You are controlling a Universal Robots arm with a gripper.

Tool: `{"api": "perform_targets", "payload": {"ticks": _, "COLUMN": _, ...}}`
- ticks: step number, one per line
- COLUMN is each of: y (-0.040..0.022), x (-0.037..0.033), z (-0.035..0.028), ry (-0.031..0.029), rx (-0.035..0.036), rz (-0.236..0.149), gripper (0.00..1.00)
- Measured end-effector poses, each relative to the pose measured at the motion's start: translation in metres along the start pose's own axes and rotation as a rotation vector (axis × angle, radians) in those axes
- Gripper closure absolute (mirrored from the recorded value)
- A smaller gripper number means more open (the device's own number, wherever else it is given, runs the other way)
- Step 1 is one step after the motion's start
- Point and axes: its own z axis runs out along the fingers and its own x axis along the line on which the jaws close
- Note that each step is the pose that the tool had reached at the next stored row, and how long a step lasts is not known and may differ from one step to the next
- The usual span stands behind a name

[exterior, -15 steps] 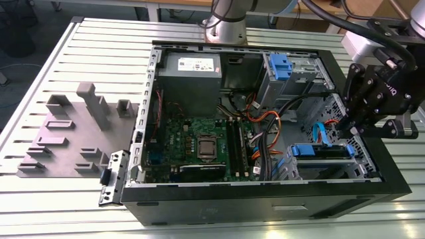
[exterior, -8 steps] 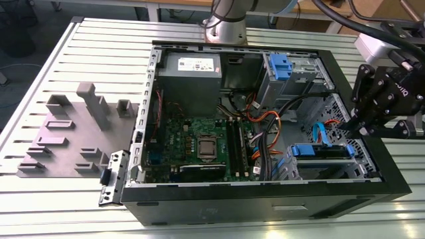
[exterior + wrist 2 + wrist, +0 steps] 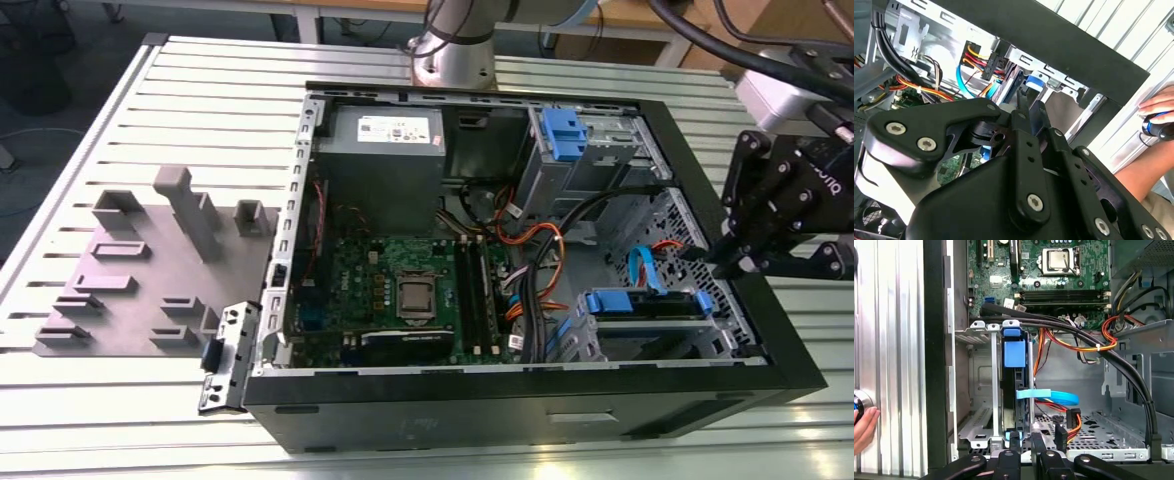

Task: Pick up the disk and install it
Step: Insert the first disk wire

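Observation:
The disk (image 3: 643, 304) sits on edge in the drive cage (image 3: 979, 390) at the near corner of the open computer case, on the exterior view's right. The first wrist view shows its thin dark edge (image 3: 1015, 390) with a blue carrier tab on it. In the second wrist view that blue tab (image 3: 1034, 81) lies just past the fingertips. My gripper (image 3: 718, 262) hangs over the case's side wall, right at the disk's outer end. Its fingers are slightly open, with nothing between them, in both wrist views (image 3: 1025, 439) (image 3: 1031, 107). Whether they touch the disk I cannot tell.
Inside the case (image 3: 801, 330) are a motherboard (image 3: 400, 290), a grey power-supply box (image 3: 384, 140), another blue carrier (image 3: 561, 135) and bundles of cables (image 3: 1079, 335). A grey fixture plate (image 3: 147, 270) and a loose bracket (image 3: 227, 355) lie on the slatted table. A person's hand (image 3: 1159, 107) rests beside the case.

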Motion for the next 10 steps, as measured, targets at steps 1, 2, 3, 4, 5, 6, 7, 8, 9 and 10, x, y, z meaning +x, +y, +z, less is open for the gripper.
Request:
{"api": "perform_targets", "payload": {"ticks": 1, "y": -0.0001, "x": 0.0001, "z": 0.0006, "ry": -0.0001, "rx": 0.0000, "rz": 0.000, "gripper": 0.76}}
{"api": "perform_targets", "payload": {"ticks": 2, "y": -0.0003, "x": 0.0001, "z": 0.0015, "ry": 0.0000, "rx": 0.0000, "rz": 0.000, "gripper": 0.76}}
{"api": "perform_targets", "payload": {"ticks": 3, "y": -0.0005, "x": 0.0000, "z": 0.0025, "ry": 0.0000, "rx": 0.0000, "rz": 0.000, "gripper": 0.76}}
{"api": "perform_targets", "payload": {"ticks": 4, "y": -0.0005, "x": 0.0000, "z": 0.0037, "ry": 0.0001, "rx": 0.0000, "rz": 0.000, "gripper": 0.76}}
{"api": "perform_targets", "payload": {"ticks": 5, "y": -0.0005, "x": 0.0000, "z": 0.0050, "ry": 0.0002, "rx": 0.0000, "rz": 0.000, "gripper": 0.76}}
{"api": "perform_targets", "payload": {"ticks": 6, "y": -0.0005, "x": 0.0000, "z": 0.0063, "ry": 0.0001, "rx": 0.0000, "rz": 0.000, "gripper": 0.76}}
{"api": "perform_targets", "payload": {"ticks": 7, "y": -0.0006, "x": 0.0000, "z": 0.0073, "ry": 0.0001, "rx": 0.0000, "rz": 0.000, "gripper": 0.76}}
{"api": "perform_targets", "payload": {"ticks": 8, "y": -0.0004, "x": -0.0001, "z": 0.0080, "ry": 0.0003, "rx": 0.0000, "rz": 0.000, "gripper": 0.76}}
{"api": "perform_targets", "payload": {"ticks": 9, "y": 0.0007, "x": -0.0001, "z": 0.0086, "ry": 0.0003, "rx": 0.0000, "rz": 0.000, "gripper": 0.76}}
{"api": "perform_targets", "payload": {"ticks": 10, "y": 0.0026, "x": 0.0000, "z": 0.0091, "ry": 0.0002, "rx": 0.0000, "rz": 0.000, "gripper": 0.76}}
